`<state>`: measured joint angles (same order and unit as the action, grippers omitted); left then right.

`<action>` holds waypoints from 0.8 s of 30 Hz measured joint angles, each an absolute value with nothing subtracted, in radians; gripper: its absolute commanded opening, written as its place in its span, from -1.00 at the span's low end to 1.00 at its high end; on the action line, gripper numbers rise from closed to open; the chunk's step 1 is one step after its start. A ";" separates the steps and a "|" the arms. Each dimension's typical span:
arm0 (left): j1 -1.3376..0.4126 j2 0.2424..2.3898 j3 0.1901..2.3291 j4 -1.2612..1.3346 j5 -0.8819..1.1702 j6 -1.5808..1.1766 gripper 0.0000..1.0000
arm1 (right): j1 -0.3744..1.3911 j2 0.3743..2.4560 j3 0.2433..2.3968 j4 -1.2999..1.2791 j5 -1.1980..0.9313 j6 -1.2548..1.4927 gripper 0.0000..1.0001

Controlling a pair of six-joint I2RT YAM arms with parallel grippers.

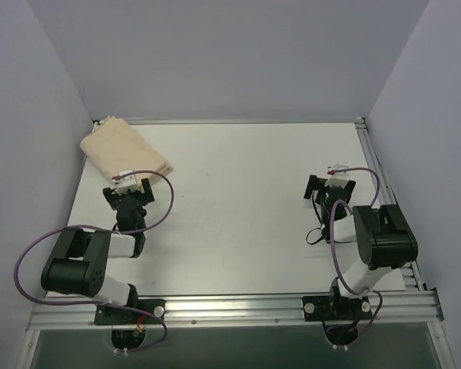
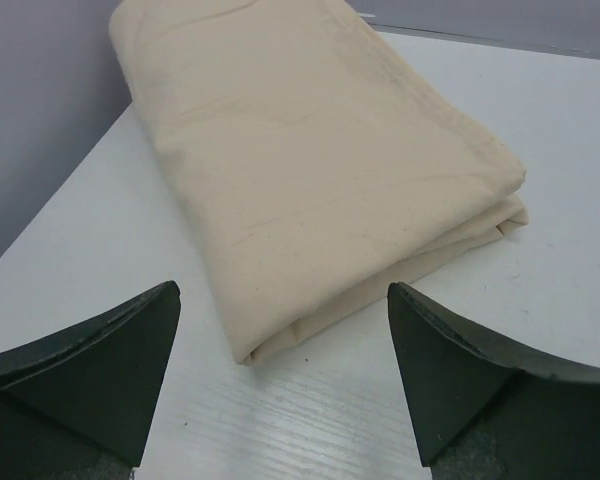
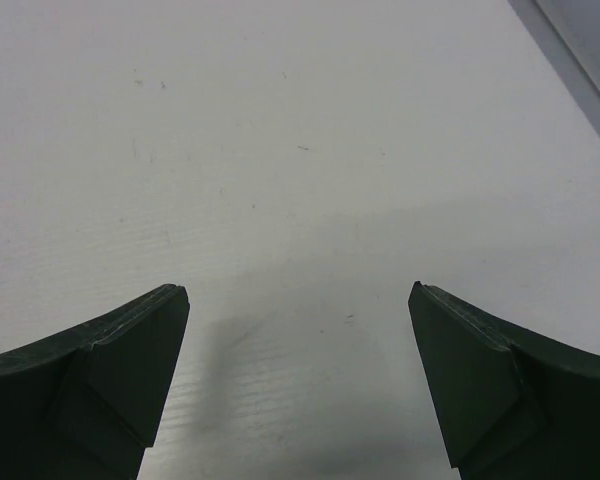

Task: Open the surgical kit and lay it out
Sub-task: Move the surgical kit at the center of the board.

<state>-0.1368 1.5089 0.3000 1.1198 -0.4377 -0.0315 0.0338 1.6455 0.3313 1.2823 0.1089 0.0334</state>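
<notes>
The folded kit [image 1: 124, 146] lies just ahead of the left gripper [image 1: 131, 188], near its fingertips but apart from them; its jaws stand wide, holding nothing; the right gripper [image 1: 330, 184], with the kit far to its left, gapes empty above the table [image 1: 238, 207].

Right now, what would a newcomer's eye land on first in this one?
The folded beige bundle in the far-left corner of the white table stands out most, and it is not yet unfolded. The left gripper is open just short of the bundle's near edge. The right gripper is open over bare table on the right, with nothing between its fingers.
</notes>
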 measured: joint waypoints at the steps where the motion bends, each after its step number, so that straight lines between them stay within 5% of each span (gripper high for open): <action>1: -0.147 1.485 0.292 1.112 -0.462 -0.028 0.87 | 0.035 1.645 0.331 1.283 0.133 0.030 0.99; 5: -0.204 1.305 0.328 0.937 -0.594 -0.041 0.87 | 0.044 1.630 0.332 1.281 0.208 0.028 0.99; 12: -0.201 1.193 0.710 0.363 -0.800 -0.342 0.87 | 0.150 1.525 0.416 1.152 0.399 0.024 0.99; 17: -0.162 1.190 0.877 -0.015 -0.738 -0.550 0.88 | 0.279 1.493 0.702 0.741 0.557 0.158 1.00; 24: 0.041 1.184 0.891 -0.216 -0.405 -0.595 0.89 | 0.162 1.527 0.883 0.536 0.120 0.284 0.99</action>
<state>0.0414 1.1839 0.8906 -0.2165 -0.4046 -0.5953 0.1616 1.5269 0.8825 0.5358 0.1204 0.2840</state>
